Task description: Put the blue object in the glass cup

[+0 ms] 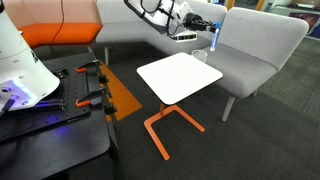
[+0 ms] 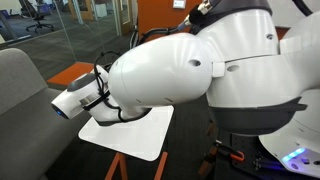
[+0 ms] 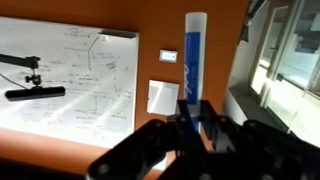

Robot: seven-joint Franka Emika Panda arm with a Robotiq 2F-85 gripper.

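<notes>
Your hand point(image 3: 192, 115) is clamped on the blue object point(image 3: 192, 62). In the wrist view the fingers point(image 3: 212, 118) pinch its upper end. The rest hangs down in front of the orange wall point(image 3: 150, 15) and the whiteboard point(image 3: 70, 70), with a pale cap at the bottom. In an exterior view the hand point(image 1: 205, 21) hangs high beyond the far corner of the worktop point(image 1: 180, 77), over the grey sofa point(image 1: 250, 45) and well apart from the white top.

I can make out the glass cup in one exterior view, by the far corner of the white top. Clear glass at this size could easily be lost, and in the other exterior view the arm point(image 2: 170, 70) hides most of the worktop point(image 2: 135, 138).

By my reading, the step in hand is carrying the object to the cup, so go by the exterior view where the cup shows. Keep the long free end pointing down, and centre that end over the mouth. Descend slowly and do not brush the rim, since a light tumbler probably tips easily. Let go only once the tip sits well inside the glass, so the object slides in rather than bouncing off the edge.
</notes>
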